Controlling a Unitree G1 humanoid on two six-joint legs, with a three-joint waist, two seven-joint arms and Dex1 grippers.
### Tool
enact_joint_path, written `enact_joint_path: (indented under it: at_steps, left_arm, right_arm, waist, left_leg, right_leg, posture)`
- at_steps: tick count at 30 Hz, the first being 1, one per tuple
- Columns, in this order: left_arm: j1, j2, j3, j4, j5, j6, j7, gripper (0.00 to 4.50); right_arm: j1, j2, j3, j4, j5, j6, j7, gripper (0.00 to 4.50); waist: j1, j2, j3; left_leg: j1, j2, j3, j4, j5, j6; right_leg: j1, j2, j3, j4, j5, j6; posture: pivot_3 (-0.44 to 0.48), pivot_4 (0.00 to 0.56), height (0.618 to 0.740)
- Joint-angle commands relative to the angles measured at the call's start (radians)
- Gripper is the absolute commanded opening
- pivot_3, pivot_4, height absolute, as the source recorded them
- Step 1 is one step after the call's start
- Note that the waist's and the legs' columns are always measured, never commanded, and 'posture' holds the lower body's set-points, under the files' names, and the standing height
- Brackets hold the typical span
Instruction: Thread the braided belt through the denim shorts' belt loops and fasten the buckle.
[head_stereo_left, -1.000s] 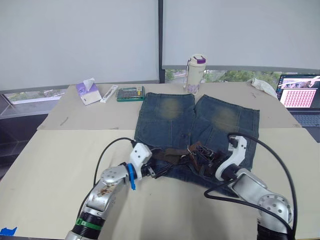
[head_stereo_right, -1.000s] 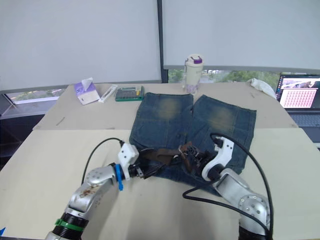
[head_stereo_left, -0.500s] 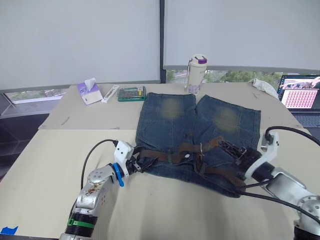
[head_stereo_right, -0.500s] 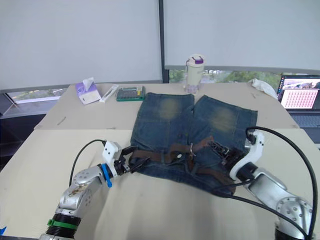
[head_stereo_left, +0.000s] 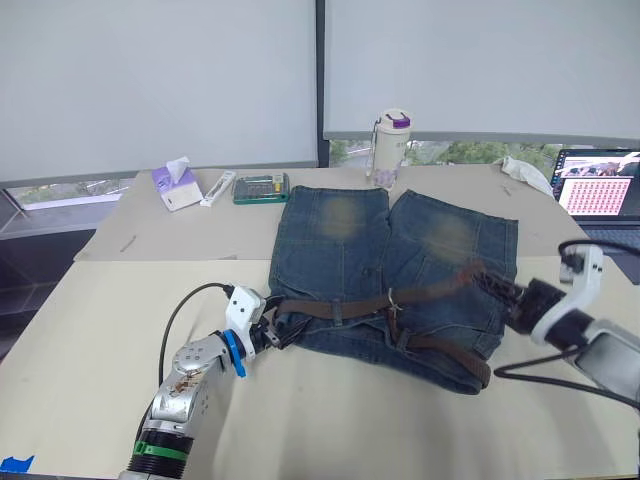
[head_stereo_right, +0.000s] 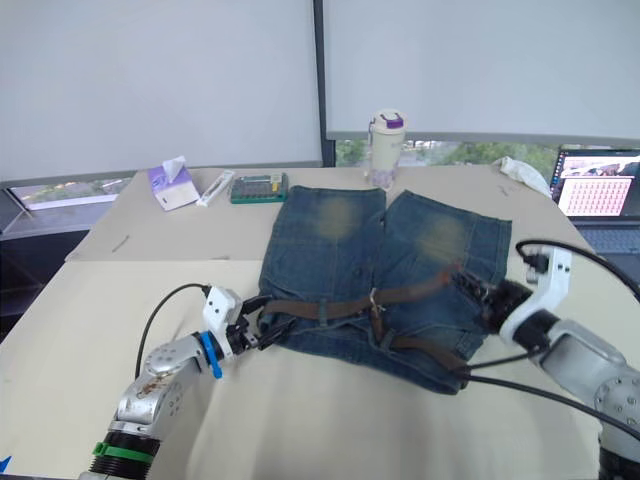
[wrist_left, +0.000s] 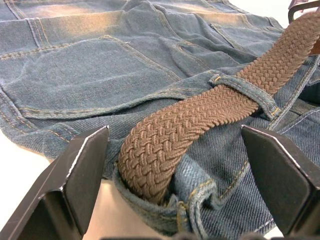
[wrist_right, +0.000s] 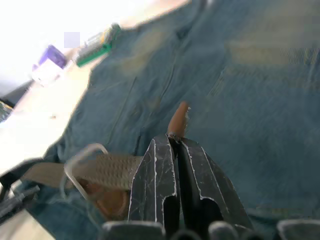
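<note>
- Brown braided belt (head_stereo_left: 340, 309) runs through a belt loop (wrist_left: 247, 93) on the denim shorts (head_stereo_left: 400, 260).
- Right gripper (wrist_right: 174, 141) pinches the belt's tip.
- Left gripper (wrist_left: 172, 165) gapes wide at the waistband, holding nothing.

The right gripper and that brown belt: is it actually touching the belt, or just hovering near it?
Touching. In the right wrist view the right gripper has its two fingers pressed together on the braided belt, whose tapered tip pokes out just past them.

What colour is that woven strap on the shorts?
Brown, braided belt; clearest in the left wrist view.
</note>
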Motion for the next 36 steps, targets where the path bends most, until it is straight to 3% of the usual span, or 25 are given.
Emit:
enact_joint_path:
  at_steps: [1, 4, 8, 15, 18, 23, 29, 36]
  left_arm:
    - [-0.024, -0.002, 0.037, -0.044, -0.036, -0.023, -0.002, 4.44]
    - [-0.015, 0.003, 0.044, -0.135, -0.086, 0.040, -0.004, 4.44]
    - [0.022, 0.084, 0.046, -0.226, -0.059, 0.114, 0.005, 4.44]
    - [-0.118, 0.099, 0.112, -0.195, -0.121, 0.075, -0.019, 4.44]
    - [-0.173, 0.059, 0.048, -0.226, -0.095, 0.041, -0.020, 4.44]
    - [-0.226, -0.038, -0.058, -0.197, 0.022, 0.026, 0.090, 4.44]
    - [-0.249, -0.093, -0.102, -0.115, 0.082, 0.019, 0.139, 4.44]
    - [-0.288, -0.132, -0.080, -0.065, 0.053, 0.010, 0.135, 4.44]
  right_arm:
    - [-0.088, 0.018, -0.006, -0.039, 0.124, -0.040, -0.045, 0.00]
    - [-0.175, 0.062, 0.074, -0.062, 0.187, -0.047, -0.107, 0.00]
    - [-0.294, 0.153, 0.207, -0.061, 0.193, -0.057, -0.200, 0.00]
    - [-0.378, 0.312, 0.353, 0.009, 0.120, -0.080, -0.284, 0.00]
    - [-0.399, 0.381, 0.383, 0.036, 0.086, -0.094, -0.310, 0.00]
    - [-0.413, 0.432, 0.395, 0.043, 0.061, -0.095, -0.338, 0.00]
    - [-0.411, 0.464, 0.387, 0.031, 0.038, -0.100, -0.372, 0.00]
    - [-0.390, 0.471, 0.387, 0.003, 0.026, -0.090, -0.385, 0.00]
  waist:
    - [0.001, 0.000, 0.000]
    - [0.002, -0.001, 0.000]
    - [-0.002, 0.000, 0.000]
    - [0.007, 0.000, 0.000]
    - [0.007, 0.001, 0.000]
    - [0.002, 0.001, 0.000]
    - [-0.005, 0.002, -0.001]
    - [-0.002, 0.002, -0.001]
  left_leg:
    - [0.000, 0.000, 0.000, 0.000, 0.000, 0.000]
    - [0.000, 0.001, -0.001, 0.000, 0.000, 0.000]
    - [0.001, 0.001, -0.004, 0.000, 0.000, 0.000]
    - [0.000, 0.000, -0.008, 0.001, 0.000, 0.000]
    - [0.000, -0.001, -0.008, 0.002, 0.000, 0.000]
    - [0.000, -0.001, -0.008, 0.001, 0.000, 0.000]
    - [-0.001, 0.000, -0.006, 0.000, 0.000, 0.000]
    - [-0.002, -0.001, -0.006, 0.001, 0.000, 0.000]
  right_leg:
    - [0.000, 0.000, 0.000, 0.000, 0.000, 0.000]
    - [0.000, 0.000, -0.001, 0.000, 0.000, 0.000]
    - [-0.002, 0.000, 0.001, 0.000, 0.000, 0.000]
    - [-0.005, 0.000, -0.001, 0.001, 0.001, -0.001]
    - [-0.005, -0.001, 0.000, 0.001, 0.001, -0.001]
    - [-0.006, -0.001, 0.001, 0.001, 0.002, -0.002]
    - [-0.010, 0.001, 0.002, 0.003, 0.002, -0.002]
    - [-0.011, 0.000, 0.002, 0.004, 0.002, -0.002]
  posture:
    - [0.000, 0.150, 0.740]
    - [0.000, 0.150, 0.740]
    - [0.000, 0.150, 0.740]
    - [0.000, 0.150, 0.740]
    - [0.000, 0.150, 0.740]
    - [0.000, 0.150, 0.740]
    - [0.000, 0.150, 0.740]
    - [0.000, 0.150, 0.740]
